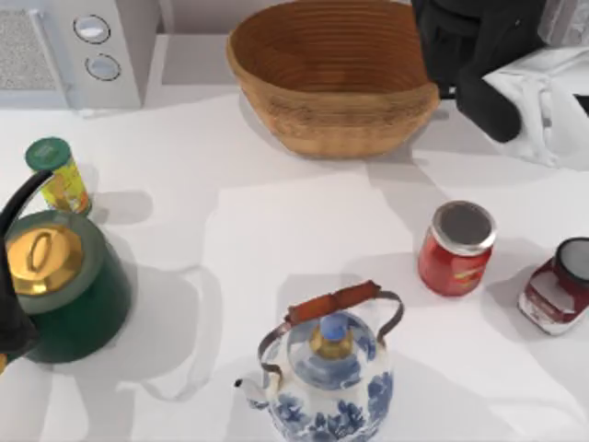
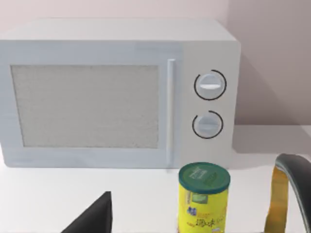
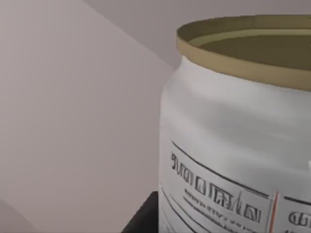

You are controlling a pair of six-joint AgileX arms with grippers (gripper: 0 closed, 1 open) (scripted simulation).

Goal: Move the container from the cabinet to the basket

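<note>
The container (image 3: 233, 145) looms very close in the right wrist view: a whitish-silver can with dark print, a thin red line and a dull gold-green rim. A dark part of my right gripper (image 3: 143, 218) sits against its lower side. My right arm (image 1: 479, 64) reaches in at the top right, beside the pale white-framed cabinet (image 1: 543, 106), which is partly in view. The tan woven basket (image 1: 331, 129) stands at the back centre with nothing in it. My left gripper (image 2: 92, 218) hangs low at the left, facing the microwave.
A white microwave (image 1: 101, 46) is back left, with a yellow can with a green cap (image 1: 57, 175) and a green kettle (image 1: 64, 285) in front. A blue-and-white teapot (image 1: 327, 378) stands front centre. A red jar (image 1: 456, 249) and a red-and-white can (image 1: 561, 285) stand right.
</note>
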